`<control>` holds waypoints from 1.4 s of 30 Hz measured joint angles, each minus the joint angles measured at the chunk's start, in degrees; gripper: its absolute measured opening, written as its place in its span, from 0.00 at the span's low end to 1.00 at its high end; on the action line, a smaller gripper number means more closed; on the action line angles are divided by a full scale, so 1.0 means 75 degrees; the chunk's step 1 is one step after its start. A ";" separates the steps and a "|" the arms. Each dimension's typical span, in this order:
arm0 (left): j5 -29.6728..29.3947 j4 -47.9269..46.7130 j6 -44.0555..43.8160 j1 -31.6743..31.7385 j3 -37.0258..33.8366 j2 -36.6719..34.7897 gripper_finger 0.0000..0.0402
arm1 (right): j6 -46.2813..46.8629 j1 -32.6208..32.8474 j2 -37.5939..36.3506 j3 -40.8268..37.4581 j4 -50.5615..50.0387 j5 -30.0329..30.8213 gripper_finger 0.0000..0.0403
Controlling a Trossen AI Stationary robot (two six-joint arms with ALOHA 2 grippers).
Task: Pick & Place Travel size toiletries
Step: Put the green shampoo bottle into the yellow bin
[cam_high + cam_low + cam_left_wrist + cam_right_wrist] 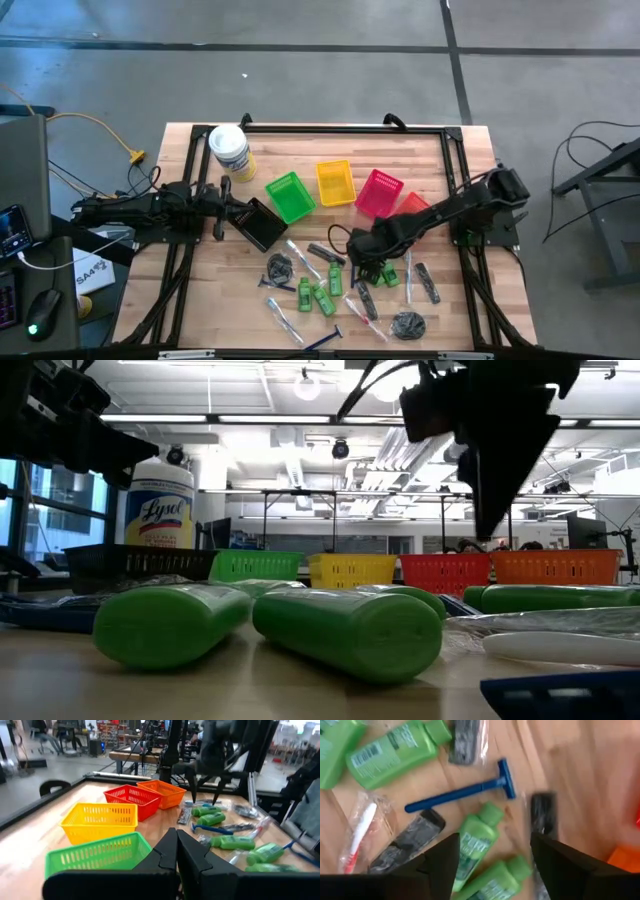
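Note:
The travel size toiletries lie scattered on the near half of the wooden table [440, 160]: green mini bottles [322, 295], a blue razor [465, 792], wrapped black combs [407, 842] and toothbrushes in clear wrappers [360, 832]. My right gripper [494, 840] hangs over them, pointing steeply down and open. One green bottle [476, 845] lies flat below, between the two fingers, and a second [495, 881] lies beside it. In the high view this gripper [372, 266] stands right of the table's middle. My left gripper [177, 851] is shut and level at the table's left, holding nothing.
Green [290, 196], yellow [335, 182], red [379, 192] and orange [412, 204] baskets stand in a row across the table's middle. A black basket [258, 224] sits by my left gripper. A white tub [230, 150] stands at the far left.

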 joint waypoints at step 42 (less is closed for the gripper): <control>-0.0070 0.0008 -0.0447 0.0003 0.0000 0.0000 0.00 | 0.1080 0.0627 0.1213 0.0000 0.0555 -0.0098 0.60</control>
